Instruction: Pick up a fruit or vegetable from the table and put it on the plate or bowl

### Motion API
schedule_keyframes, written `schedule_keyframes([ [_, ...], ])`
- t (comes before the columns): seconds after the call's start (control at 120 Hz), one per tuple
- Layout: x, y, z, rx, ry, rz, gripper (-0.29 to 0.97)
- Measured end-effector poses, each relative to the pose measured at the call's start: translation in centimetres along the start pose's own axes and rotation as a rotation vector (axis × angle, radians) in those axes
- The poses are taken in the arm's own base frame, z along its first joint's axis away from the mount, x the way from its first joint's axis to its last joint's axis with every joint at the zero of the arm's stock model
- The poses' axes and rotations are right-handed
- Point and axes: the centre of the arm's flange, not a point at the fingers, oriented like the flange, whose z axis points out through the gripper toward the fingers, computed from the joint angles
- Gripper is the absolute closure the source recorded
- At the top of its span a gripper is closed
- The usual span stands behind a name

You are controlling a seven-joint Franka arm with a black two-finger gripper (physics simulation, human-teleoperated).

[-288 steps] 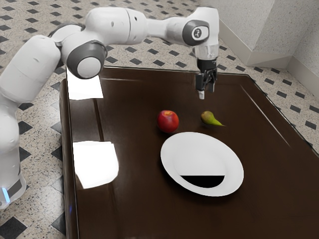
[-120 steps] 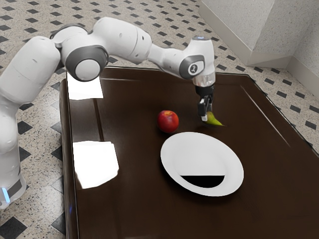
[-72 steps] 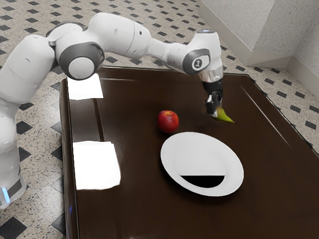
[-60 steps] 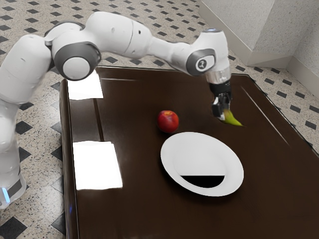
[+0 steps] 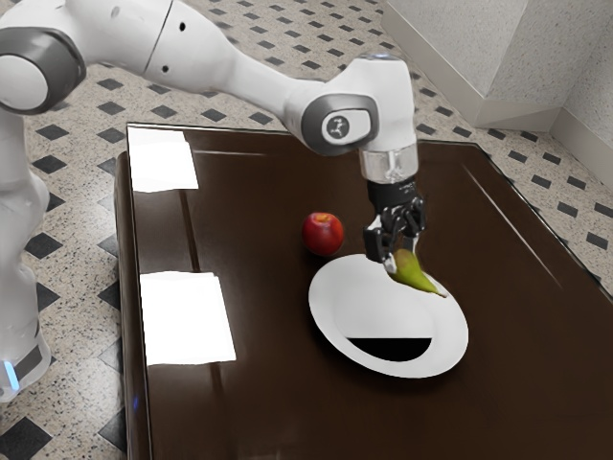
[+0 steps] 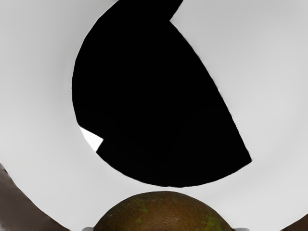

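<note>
The arm reaches in from the exterior view's upper left, hand pointing straight down. Its gripper (image 5: pixel 391 251) clamps the pear (image 5: pixel 412 273) over the white plate's (image 5: pixel 354 316) far rim, with the apple (image 5: pixel 324 233) nearby on the table (image 5: pixel 239 220)

Dark glossy brown table (image 5: pixel 239 402) with a raised rim - two bright square light patches (image 5: pixel 187 316) reflected near its edge at the exterior view's left. Speckled tile floor (image 5: pixel 81 316) with black diamonds. Pale grey wall (image 5: pixel 536 48), white baseboard (image 5: pixel 450 77).
</note>
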Motion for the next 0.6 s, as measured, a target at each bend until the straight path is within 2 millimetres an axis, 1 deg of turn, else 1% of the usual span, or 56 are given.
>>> schedule_keyframes([
  [0.083,-0.5,-0.9,0.4,0.013,0.002,0.005,0.46],
  [0.133,-0.8,-1.4,0.6,0.017,0.005,0.01,0.31],
  [0.217,-1.3,-2.0,0.9,0.021,0.009,0.017,0.17],
  [0.308,-1.8,-2.7,1.2,0.024,0.011,0.024,0.09],
  [0.383,-2.2,-3.1,1.5,0.026,0.015,0.03,0.05],
  [0.433,-2.7,-3.2,1.1,0.019,0.01,0.037,0.04],
  [0.483,-3.8,-2.9,-0.4,-0.015,-0.002,0.06,0.03],
  [0.517,-5.0,-2.6,-2.4,-0.047,-0.018,0.08,0.02],
  [0.533,-5.9,-2.3,-3.9,-0.065,-0.03,0.092,0.02],
  [0.567,-7.8,-1.9,-7.8,-0.102,-0.059,0.115,0.01],
  [0.6,-8.8,-1.5,-11.2,-0.128,-0.074,0.128,0.01],
])
